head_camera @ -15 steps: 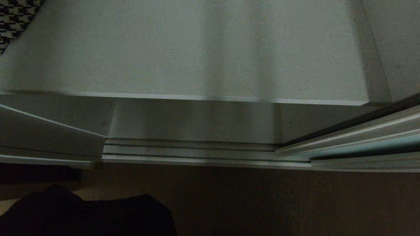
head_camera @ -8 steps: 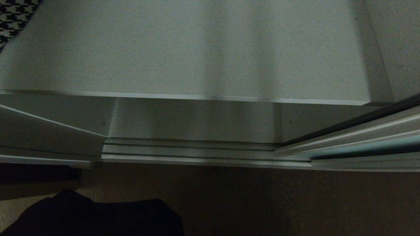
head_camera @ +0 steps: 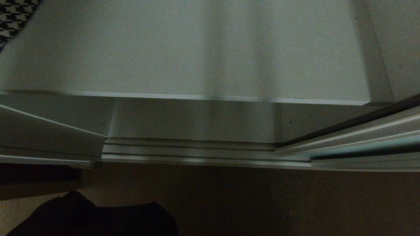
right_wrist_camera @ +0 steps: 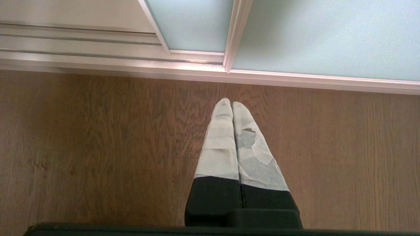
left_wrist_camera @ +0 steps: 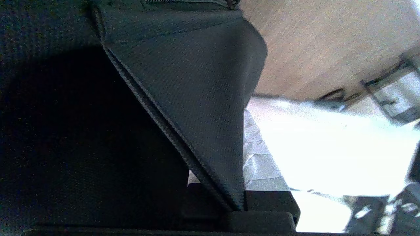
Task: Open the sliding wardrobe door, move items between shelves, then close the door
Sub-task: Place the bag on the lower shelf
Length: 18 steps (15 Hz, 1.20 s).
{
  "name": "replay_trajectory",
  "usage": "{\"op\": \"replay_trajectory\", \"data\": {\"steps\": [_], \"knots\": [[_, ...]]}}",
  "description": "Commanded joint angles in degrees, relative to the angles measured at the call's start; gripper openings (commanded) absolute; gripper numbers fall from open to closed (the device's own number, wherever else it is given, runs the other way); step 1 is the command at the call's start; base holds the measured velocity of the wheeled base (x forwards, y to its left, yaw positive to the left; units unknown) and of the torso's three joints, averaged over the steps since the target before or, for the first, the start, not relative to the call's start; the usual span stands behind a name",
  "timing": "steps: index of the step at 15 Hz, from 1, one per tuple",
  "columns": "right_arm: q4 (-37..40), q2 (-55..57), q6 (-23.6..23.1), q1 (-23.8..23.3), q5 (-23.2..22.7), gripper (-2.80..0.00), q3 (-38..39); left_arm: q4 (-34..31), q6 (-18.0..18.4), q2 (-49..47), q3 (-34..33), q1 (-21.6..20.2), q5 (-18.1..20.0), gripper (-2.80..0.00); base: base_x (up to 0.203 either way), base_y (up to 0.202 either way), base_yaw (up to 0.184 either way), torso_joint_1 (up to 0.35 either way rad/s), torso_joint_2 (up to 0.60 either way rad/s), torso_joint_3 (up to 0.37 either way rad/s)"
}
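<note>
A black bag [head_camera: 98,219] hangs low at the left, over the floor in front of the open wardrobe bay. My left gripper [left_wrist_camera: 243,137] is shut on its broad black strap [left_wrist_camera: 197,98]; one taped finger [left_wrist_camera: 262,164] shows beside the fabric, and the other is hidden behind it. A white-grey shelf [head_camera: 197,49] spans the bay, and it is bare where I can see it. The sliding wardrobe door [head_camera: 370,144] stands pushed to the right. My right gripper [right_wrist_camera: 232,104] hangs shut and empty above the wooden floor, near the door's bottom rail.
The ribbed silver floor track [head_camera: 197,152] runs along the bay's front. A houndstooth fabric [head_camera: 13,16] lies at the shelf's far left corner. A white side panel [head_camera: 49,137] bounds the bay on the left. Two frosted panels [right_wrist_camera: 328,32] overlap beside the right gripper.
In the head view the black bag's hump has shifted a little to the right and slightly lower. Shelf, track and door stay put. The right arm has not moved.
</note>
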<state>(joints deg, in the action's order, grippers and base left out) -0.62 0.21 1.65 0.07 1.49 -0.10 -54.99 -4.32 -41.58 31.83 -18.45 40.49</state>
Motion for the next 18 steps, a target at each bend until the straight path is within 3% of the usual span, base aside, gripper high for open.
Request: {"op": "replay_trajectory", "data": {"steps": [1, 9, 13, 18], "knots": [[0.01, -0.03, 0.02, 0.01, 0.01, -2.80, 0.10, 2.46, -0.06, -6.65, -0.20, -1.28, 0.77, -2.80, 0.000, 0.000, 0.000, 0.000, 0.00, 0.000], [0.01, -0.03, 0.02, 0.01, 0.07, -2.80, 0.01, 34.66, -2.59, -24.28, -1.39, -1.79, 1.72, -2.80, 0.000, 0.000, 0.000, 0.000, 0.00, 0.000], [0.01, -0.03, 0.02, 0.01, 0.08, -2.80, 0.01, 42.56, -2.83, -31.74, 1.54, -0.15, 2.79, -2.80, 0.000, 0.000, 0.000, 0.000, 0.00, 0.000], [0.01, -0.03, 0.02, 0.01, 0.01, -2.80, 0.01, 51.59, -4.83, -38.29, 2.50, 8.43, 2.84, -2.80, 0.000, 0.000, 0.000, 0.000, 0.00, 0.000]]}}
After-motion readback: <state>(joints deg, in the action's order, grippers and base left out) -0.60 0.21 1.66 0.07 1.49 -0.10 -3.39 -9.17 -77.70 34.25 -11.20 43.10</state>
